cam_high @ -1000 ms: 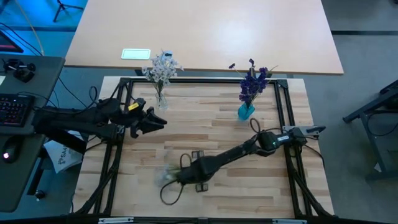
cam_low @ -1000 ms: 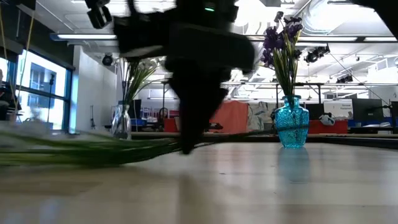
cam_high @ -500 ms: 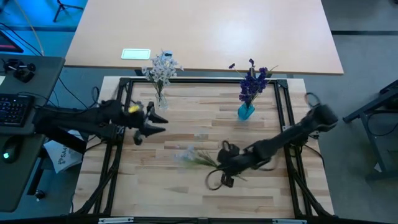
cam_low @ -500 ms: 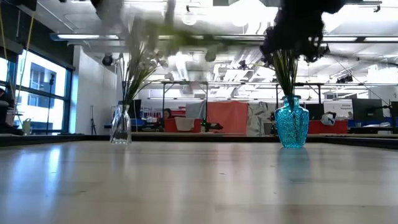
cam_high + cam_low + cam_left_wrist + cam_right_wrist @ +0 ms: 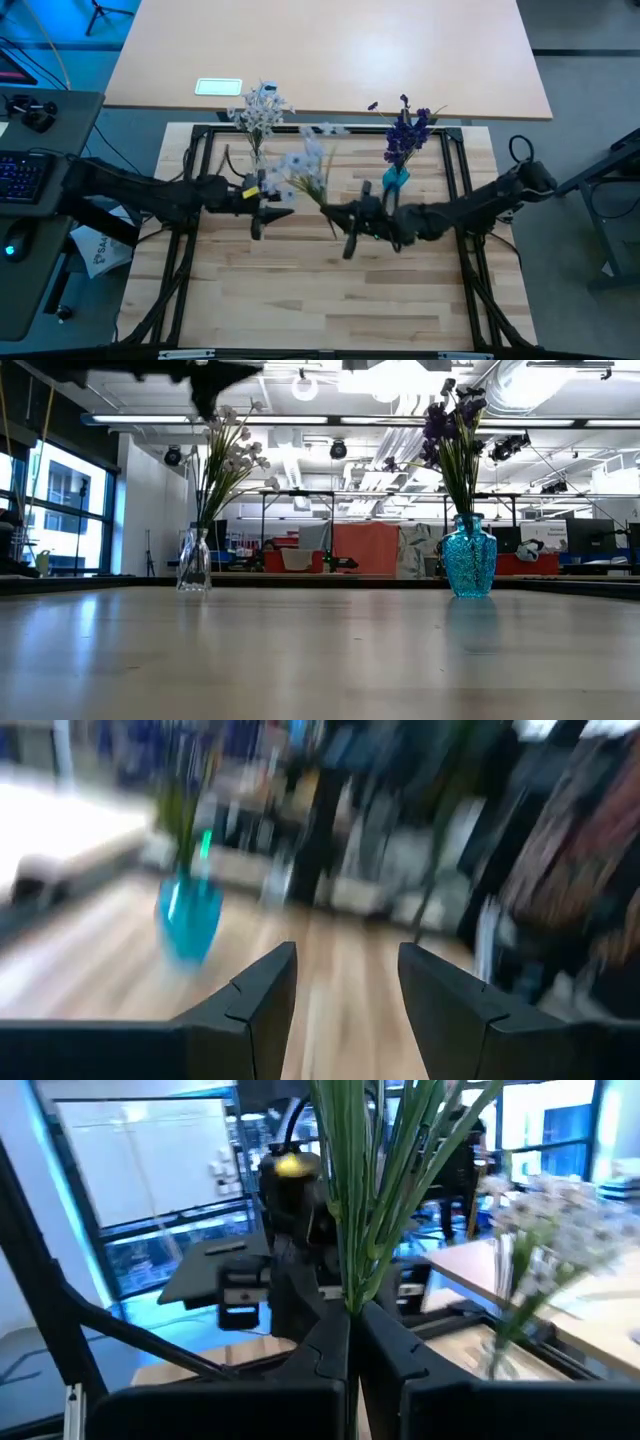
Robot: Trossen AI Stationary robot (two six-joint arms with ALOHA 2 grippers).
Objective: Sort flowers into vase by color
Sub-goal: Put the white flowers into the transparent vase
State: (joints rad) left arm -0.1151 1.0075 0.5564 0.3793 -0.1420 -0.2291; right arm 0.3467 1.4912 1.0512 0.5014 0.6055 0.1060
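My right gripper (image 5: 347,220) is above the table's middle, shut on a pale whitish-blue sprig (image 5: 305,168) whose blooms point toward the far left. My left gripper (image 5: 272,206) is open and empty just left of it, fingers pointing at it; it also shows in the right wrist view (image 5: 290,1230). A clear vase (image 5: 193,560) with pale blooms (image 5: 258,112) stands on the table at the far left. A blue vase (image 5: 468,556) with purple blooms (image 5: 407,132) stands at the far right. My right gripper pinches the sprig's bundle of green stems (image 5: 352,1285) between its two fingers, low on the stems. The stems run on past the fingertips and fan out. The sprig is lifted clear of the table, slanting up toward the far left, its blooms (image 5: 560,1230) at the free end.
A black metal frame (image 5: 330,130) rims the wooden table top. A larger pale table (image 5: 330,50) with a white card (image 5: 218,87) lies beyond the far edge. A keyboard (image 5: 25,175) sits off the table's left.
My right gripper has risen from the table's near middle and gone toward the far edge, lifting the pale sprig clear; the sprig lay flat and now slants up with its blooms toward the far left. My left gripper has moved toward the table's right, nearer the sprig.
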